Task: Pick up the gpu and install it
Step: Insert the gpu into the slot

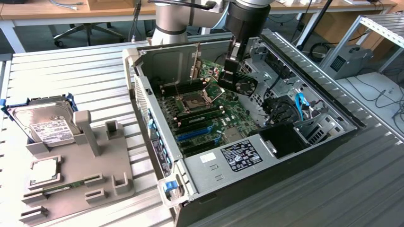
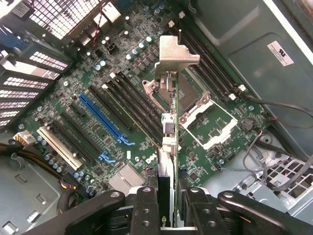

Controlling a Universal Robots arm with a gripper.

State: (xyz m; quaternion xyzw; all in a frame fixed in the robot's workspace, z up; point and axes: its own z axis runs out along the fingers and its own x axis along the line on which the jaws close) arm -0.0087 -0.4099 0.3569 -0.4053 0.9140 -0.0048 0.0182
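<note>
Gripper (image 2: 167, 203) pinches the gpu (image 2: 169, 125) edge-on, silver bracket leading, above the motherboard (image 2: 112, 98) inside the open case (image 1: 140, 71). White sticker (image 2: 280, 53) and black label (image 1: 241, 156) there: print too small to read.

No legible text or numbers anywhere

I count 1 arm (image 1: 170, 21), 1 gripper (image 2: 168, 200) w/ 2 fingers (image 2: 146, 208), and 1 gpu (image 2: 174, 54). There's 1 open PC case (image 1: 290, 189) w/ 1 mobo (image 1: 227, 116) inside. On that I see 1 CPU socket (image 2: 200, 110), 1 long blue slot and 1 white slot (image 2: 58, 147). Outside there's 1 grey fixture (image 1: 75, 165) w/ 1 hard drive (image 1: 44, 125), 1 square chip (image 1: 44, 171) and 1 thin green stick (image 1: 63, 187).
</note>
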